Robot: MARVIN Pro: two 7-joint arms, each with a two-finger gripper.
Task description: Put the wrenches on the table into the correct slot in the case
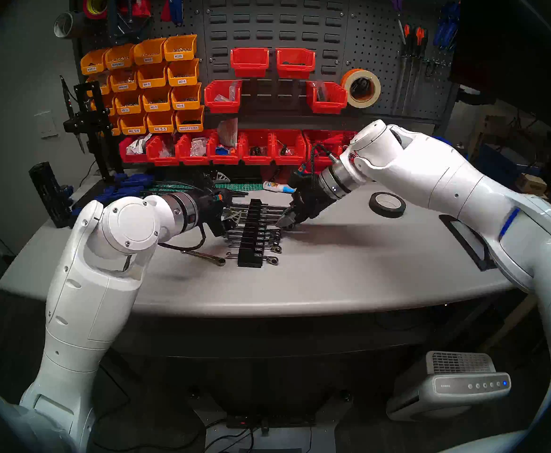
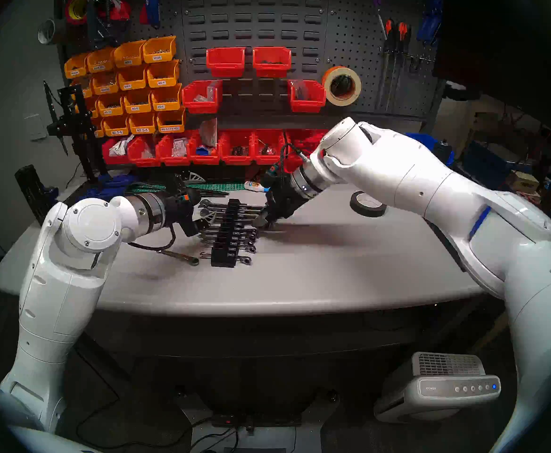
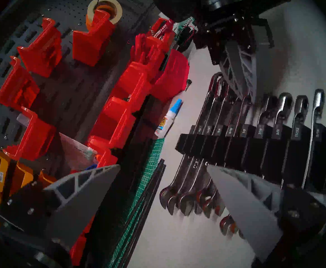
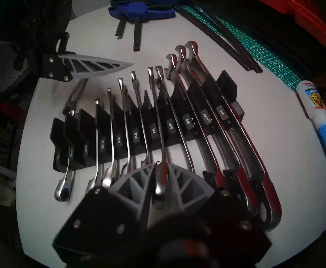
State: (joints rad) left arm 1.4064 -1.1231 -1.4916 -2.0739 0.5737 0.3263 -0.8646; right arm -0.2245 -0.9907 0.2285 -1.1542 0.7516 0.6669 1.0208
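The black case (image 1: 251, 236) stands mid-table (image 1: 333, 266) with several chrome wrenches in its labelled slots. My right gripper (image 1: 284, 221) is at the case's right side, shut on the long wrench (image 4: 159, 126). That wrench lies in the slot between the 1/2 and 9/16 labels, its ring end between my fingers (image 4: 133, 182). The short wrench (image 1: 204, 257) lies loose on the table left of the case's near end; it also shows in the right wrist view (image 4: 75, 95). My left gripper (image 1: 228, 218) is open and empty, hovering at the case's left side (image 3: 235, 145).
A black tape roll (image 1: 387, 204) and a flat black frame (image 1: 466, 243) lie on the right. A glue bottle (image 1: 279, 187), green cutting mat (image 4: 255, 39), black bars and blue clamps (image 4: 139, 10) lie behind the case. Red bins (image 1: 254, 148) line the back.
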